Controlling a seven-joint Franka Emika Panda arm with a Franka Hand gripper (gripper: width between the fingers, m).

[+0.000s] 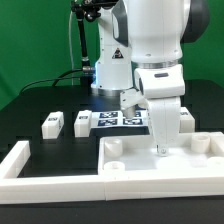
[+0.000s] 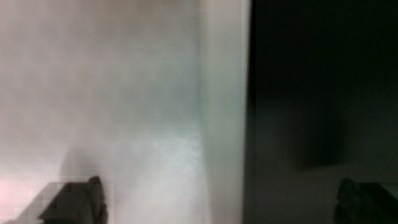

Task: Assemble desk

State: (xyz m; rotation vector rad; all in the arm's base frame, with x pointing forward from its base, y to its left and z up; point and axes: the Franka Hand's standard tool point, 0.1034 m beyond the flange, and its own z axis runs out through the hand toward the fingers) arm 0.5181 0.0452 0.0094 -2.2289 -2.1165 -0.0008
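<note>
The white desk top [image 1: 150,168] lies flat at the front of the exterior view's right, with round corner sockets [image 1: 114,148] showing. My gripper [image 1: 165,148] points straight down, its tips astride the top's back edge. In the wrist view the top's white surface [image 2: 125,110] fills one half and the dark table fills the other, so I am over one of its edges. The gripper [image 2: 217,205] is open and empty, its dark fingertips [image 2: 71,200] wide apart. Two short white tagged legs [image 1: 52,123] [image 1: 83,123] stand on the exterior view's left, and another leg [image 1: 186,119] stands behind the gripper.
The marker board [image 1: 118,118] lies at the back by the robot base. A long white L-shaped fence bar [image 1: 45,183] runs along the front and up the exterior view's left, against the desk top's near edge. Black cables hang behind.
</note>
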